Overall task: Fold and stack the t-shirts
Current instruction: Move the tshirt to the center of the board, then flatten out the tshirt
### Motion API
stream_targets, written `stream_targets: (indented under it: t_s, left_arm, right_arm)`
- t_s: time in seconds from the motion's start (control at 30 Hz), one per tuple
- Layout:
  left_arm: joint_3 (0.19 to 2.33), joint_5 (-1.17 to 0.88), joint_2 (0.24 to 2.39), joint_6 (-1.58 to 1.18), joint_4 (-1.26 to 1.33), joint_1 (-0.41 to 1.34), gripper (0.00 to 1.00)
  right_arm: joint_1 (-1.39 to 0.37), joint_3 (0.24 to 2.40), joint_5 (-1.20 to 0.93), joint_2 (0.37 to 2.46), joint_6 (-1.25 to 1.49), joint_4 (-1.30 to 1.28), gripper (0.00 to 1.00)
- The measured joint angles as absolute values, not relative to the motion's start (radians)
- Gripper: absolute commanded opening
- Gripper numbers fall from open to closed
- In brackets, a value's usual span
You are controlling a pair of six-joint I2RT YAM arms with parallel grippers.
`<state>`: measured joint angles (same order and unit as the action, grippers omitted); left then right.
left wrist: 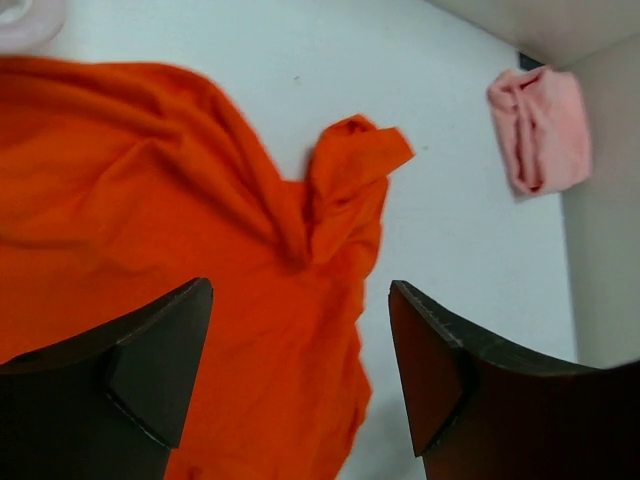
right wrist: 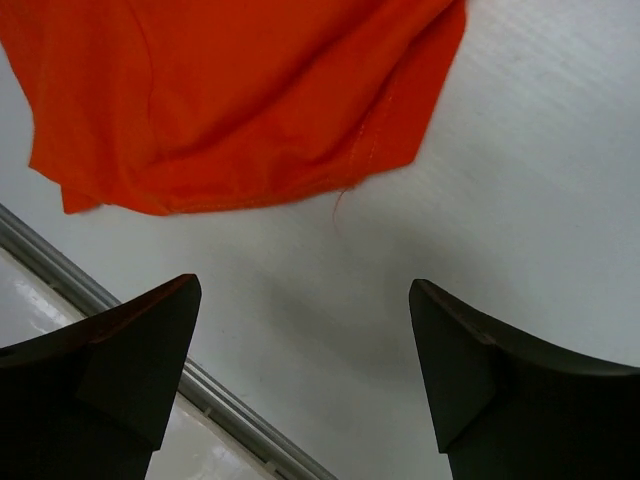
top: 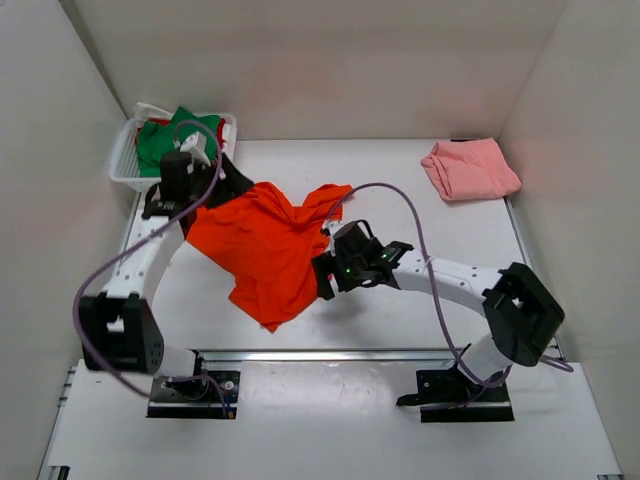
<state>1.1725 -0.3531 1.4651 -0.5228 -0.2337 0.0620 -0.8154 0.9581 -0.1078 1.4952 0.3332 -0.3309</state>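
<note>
The orange-red t-shirt [top: 265,240] lies crumpled and unfolded on the table left of centre; it also shows in the left wrist view [left wrist: 150,200] and the right wrist view [right wrist: 240,100]. The pale pink t-shirt [top: 470,168] lies folded at the back right and shows in the left wrist view [left wrist: 540,130]. The green t-shirt [top: 165,135] is bunched in the basket; a red one does not show clearly. My left gripper [top: 235,185] is open and empty above the orange shirt's back left part [left wrist: 300,370]. My right gripper [top: 325,272] is open and empty over bare table beside the shirt's near right hem [right wrist: 300,370].
The white mesh basket [top: 125,160] stands at the back left corner. White walls close the table on the left, back and right. A metal rail [right wrist: 60,270] runs along the table's near edge, close to the right gripper.
</note>
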Motion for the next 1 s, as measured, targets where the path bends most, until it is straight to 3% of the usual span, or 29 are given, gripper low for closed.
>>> stream_targets:
  t_s: [0.03, 0.1, 0.2, 0.4, 0.67, 0.83, 1.0]
  left_arm:
    - [1.131, -0.337, 1.419, -0.508, -0.248, 0.062, 0.83]
    - [1.010, -0.296, 1.322, -0.476, -0.271, 0.076, 0.84]
    - [0.805, -0.274, 1.226, -0.468, -0.293, 0.071, 0.84]
    - [0.642, -0.191, 1.195, -0.488, -0.395, 0.075, 0.85]
    - [0.724, -0.060, 0.918, -0.561, -0.423, -0.077, 0.87]
    - [0.792, -0.032, 0.879, -0.569, -0.415, -0.078, 0.88]
    - [0.758, -0.022, 0.865, -0.584, -0.424, -0.087, 0.88]
  right_arm:
    - [-0.828, 0.958, -0.105, 1.521, 0.338, -0.327, 0.69]
    - [-0.857, 0.958, -0.099, 1.550, 0.342, -0.319, 0.49]
    - [-0.912, 0.962, -0.073, 1.559, 0.339, -0.290, 0.46]
    - [-1.101, 1.021, -0.039, 1.645, 0.297, -0.210, 0.58]
    - [-1.251, 1.100, -0.002, 1.838, 0.236, -0.087, 0.51]
    - [-1.251, 1.124, 0.015, 1.886, 0.216, -0.051, 0.54]
    - [-1.277, 1.172, 0.069, 1.931, 0.191, -0.043, 0.51]
